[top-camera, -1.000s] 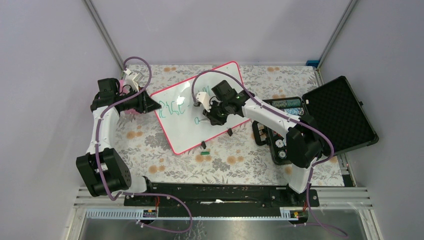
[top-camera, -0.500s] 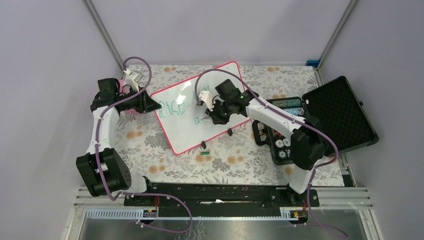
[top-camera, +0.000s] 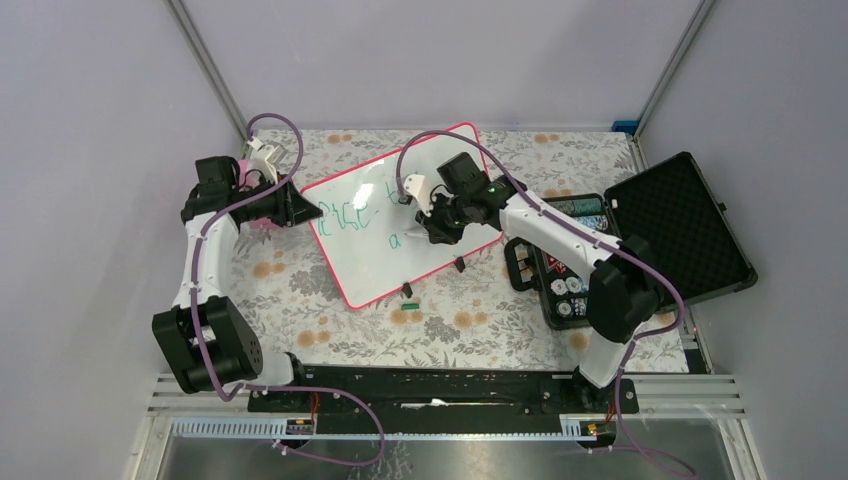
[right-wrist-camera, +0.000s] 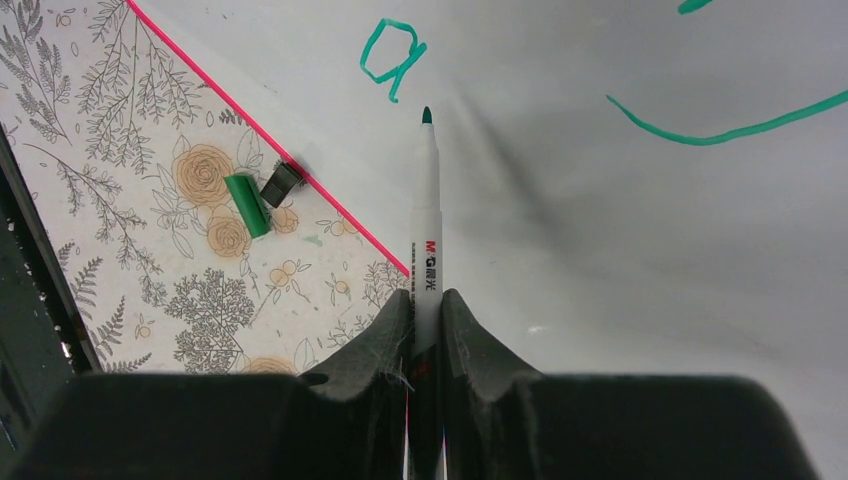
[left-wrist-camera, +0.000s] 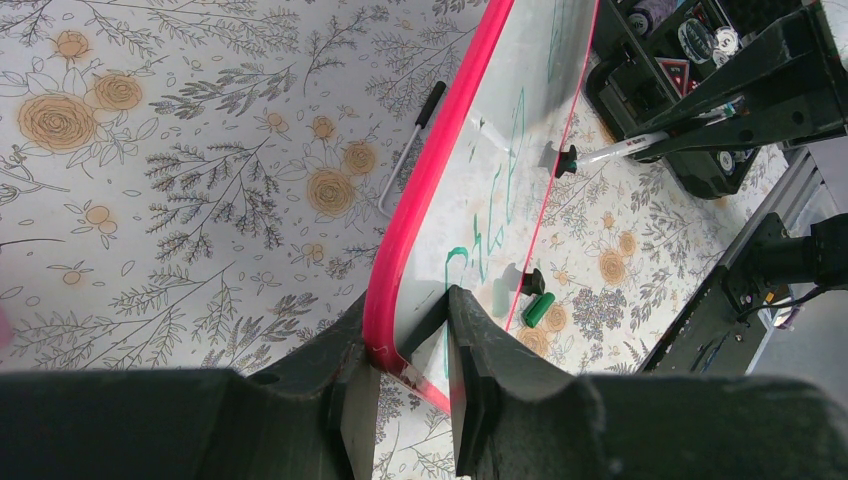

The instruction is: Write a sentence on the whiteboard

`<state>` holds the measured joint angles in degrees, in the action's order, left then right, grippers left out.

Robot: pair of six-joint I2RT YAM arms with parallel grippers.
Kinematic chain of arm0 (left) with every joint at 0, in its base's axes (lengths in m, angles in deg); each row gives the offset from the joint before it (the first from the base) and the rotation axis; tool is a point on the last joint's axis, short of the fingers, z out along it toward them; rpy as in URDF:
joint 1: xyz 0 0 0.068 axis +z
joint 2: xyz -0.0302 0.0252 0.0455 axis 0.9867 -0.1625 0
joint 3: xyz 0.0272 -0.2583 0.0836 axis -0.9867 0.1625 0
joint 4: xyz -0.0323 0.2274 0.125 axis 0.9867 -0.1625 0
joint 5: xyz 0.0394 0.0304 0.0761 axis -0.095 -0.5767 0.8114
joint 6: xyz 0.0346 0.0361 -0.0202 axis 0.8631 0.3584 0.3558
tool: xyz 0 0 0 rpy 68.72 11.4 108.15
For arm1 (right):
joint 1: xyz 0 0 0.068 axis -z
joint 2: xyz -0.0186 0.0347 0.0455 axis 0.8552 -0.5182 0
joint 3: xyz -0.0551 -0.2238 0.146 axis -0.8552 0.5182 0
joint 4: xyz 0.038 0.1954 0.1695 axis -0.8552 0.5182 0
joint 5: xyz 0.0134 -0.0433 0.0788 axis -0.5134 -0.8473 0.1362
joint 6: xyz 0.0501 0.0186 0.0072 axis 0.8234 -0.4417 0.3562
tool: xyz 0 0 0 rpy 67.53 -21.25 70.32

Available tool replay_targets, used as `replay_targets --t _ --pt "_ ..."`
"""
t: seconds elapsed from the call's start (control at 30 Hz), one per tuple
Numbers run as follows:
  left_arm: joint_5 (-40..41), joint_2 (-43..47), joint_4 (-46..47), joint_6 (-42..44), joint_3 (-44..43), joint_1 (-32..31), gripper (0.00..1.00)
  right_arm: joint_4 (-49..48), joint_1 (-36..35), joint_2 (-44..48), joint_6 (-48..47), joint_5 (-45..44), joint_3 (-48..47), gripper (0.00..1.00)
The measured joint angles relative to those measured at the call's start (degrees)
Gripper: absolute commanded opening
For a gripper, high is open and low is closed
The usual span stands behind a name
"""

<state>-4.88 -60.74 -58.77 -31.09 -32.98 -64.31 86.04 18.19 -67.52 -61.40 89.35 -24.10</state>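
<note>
The whiteboard [top-camera: 372,268], white with a pink-red frame, lies slanted across the floral table. Green writing of the sentence [top-camera: 346,215] runs along its left part, with a small "a" [right-wrist-camera: 392,55] lower down. My left gripper [left-wrist-camera: 405,322] is shut on the board's far-left framed edge [left-wrist-camera: 418,215]. My right gripper [right-wrist-camera: 427,300] is shut on a white marker [right-wrist-camera: 427,230] over the board's right half. The marker's green tip points at the surface just beside the "a"; I cannot tell whether it touches.
A green marker cap [top-camera: 408,303] and a small black clip [top-camera: 407,290] lie by the board's near edge. A thin bent metal rod with a black end [left-wrist-camera: 410,150] rests on the table beside the board. An open black case [top-camera: 690,230] with small items stands at the right.
My right gripper has moved a little up and to the right with the marker, away from the "a". The left gripper and the board have stayed put.
</note>
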Motion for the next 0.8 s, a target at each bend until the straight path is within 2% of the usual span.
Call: replay_targets --t 0.8 --pt "0.00 0.02 0.00 0.00 0.00 0.00 0.00 0.59 -0.07 -4.11 0.48 -1.81 -3.98 0.00"
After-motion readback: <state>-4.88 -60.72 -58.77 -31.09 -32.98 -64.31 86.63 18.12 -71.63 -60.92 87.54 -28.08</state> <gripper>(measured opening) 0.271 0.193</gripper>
